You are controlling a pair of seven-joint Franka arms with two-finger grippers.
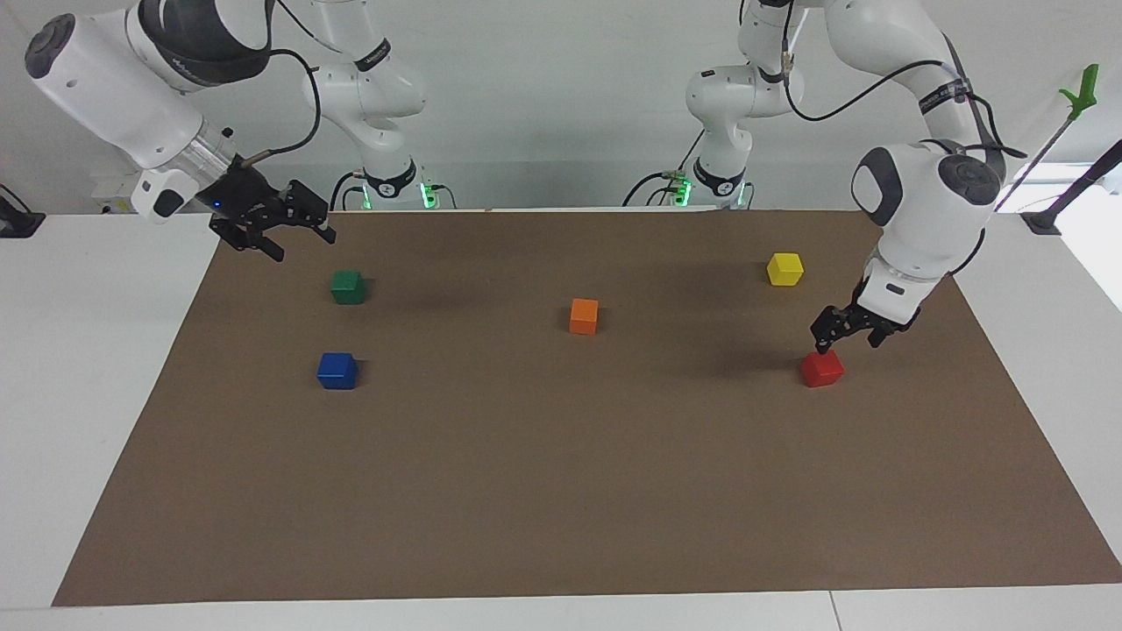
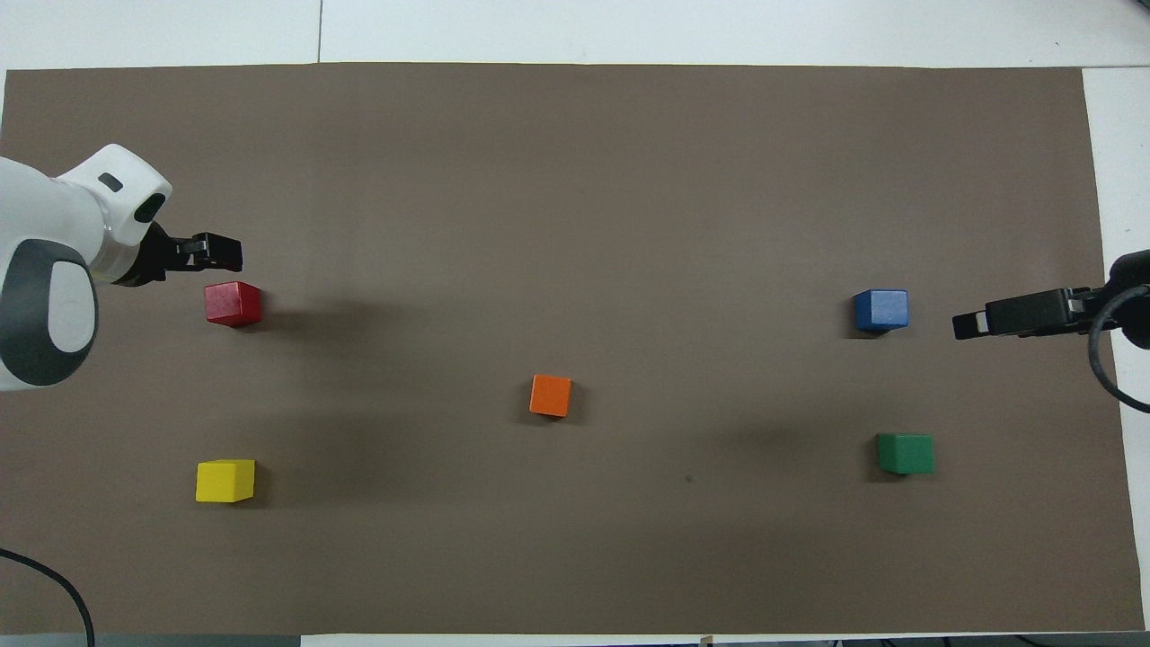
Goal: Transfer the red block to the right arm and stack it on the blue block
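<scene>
Your left hand (image 1: 848, 333) hangs with fingers spread wide just above the red block (image 1: 821, 368), which sits on the brown mat (image 1: 561, 491). Your right hand (image 1: 282, 230), also wide and holding nothing, hovers near the blue block; the green block lies beside that.

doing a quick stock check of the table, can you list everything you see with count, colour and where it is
red block: 1, red, on the mat at the left arm's end, just under the left tool
yellow block: 1, yellow, same end, nearer to the robots than the red block
orange block: 1, orange, middle of the mat
blue block: 1, blue, right arm's end
green block: 1, green, right arm's end, nearer to the robots than the blue block
mat: 1, brown, covers most of the white table
left tool: 1, black, open, low over the red block, not gripping it
right tool: 1, black, open, raised over the mat near the blue block
</scene>
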